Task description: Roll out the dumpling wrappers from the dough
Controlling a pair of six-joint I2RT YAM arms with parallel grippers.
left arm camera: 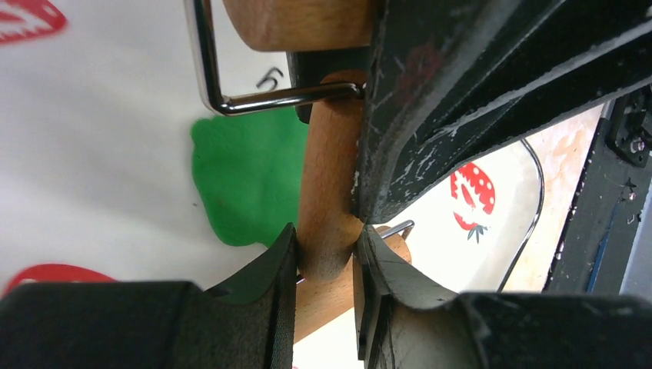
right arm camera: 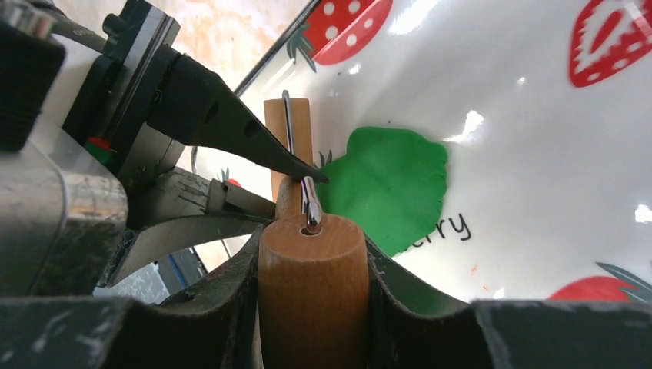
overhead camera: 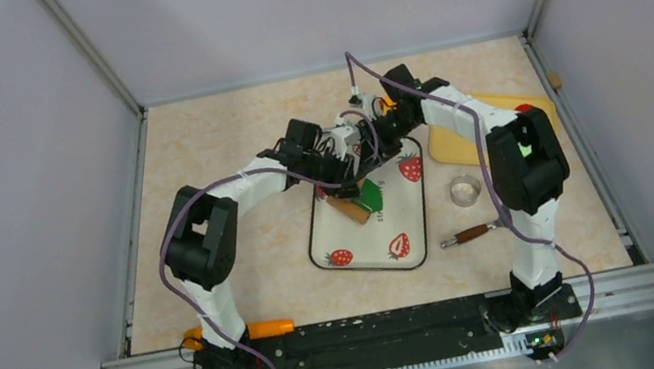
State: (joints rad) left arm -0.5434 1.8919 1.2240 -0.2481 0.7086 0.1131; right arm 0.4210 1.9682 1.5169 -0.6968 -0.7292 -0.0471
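The dough [overhead camera: 370,196] is a flattened green sheet on the white strawberry tray [overhead camera: 370,250]. It also shows in the left wrist view [left arm camera: 244,184] and the right wrist view [right arm camera: 394,184]. No round wrappers are in view. A wooden rolling pin [overhead camera: 346,210] with a wire frame lies over the dough's left edge. My left gripper [left arm camera: 327,244] is shut on its thin wooden handle [left arm camera: 329,177]. My right gripper [right arm camera: 311,265] is shut on a wooden roller end [right arm camera: 311,292]. In the top view both grippers meet above the tray's far part, left [overhead camera: 344,173] and right [overhead camera: 371,158].
A clear round cutter [overhead camera: 465,190] and a brown-handled tool [overhead camera: 469,235] lie right of the tray. A yellow board [overhead camera: 454,146] sits at the back right under the right arm. An orange tool [overhead camera: 263,329] lies by the left arm's base.
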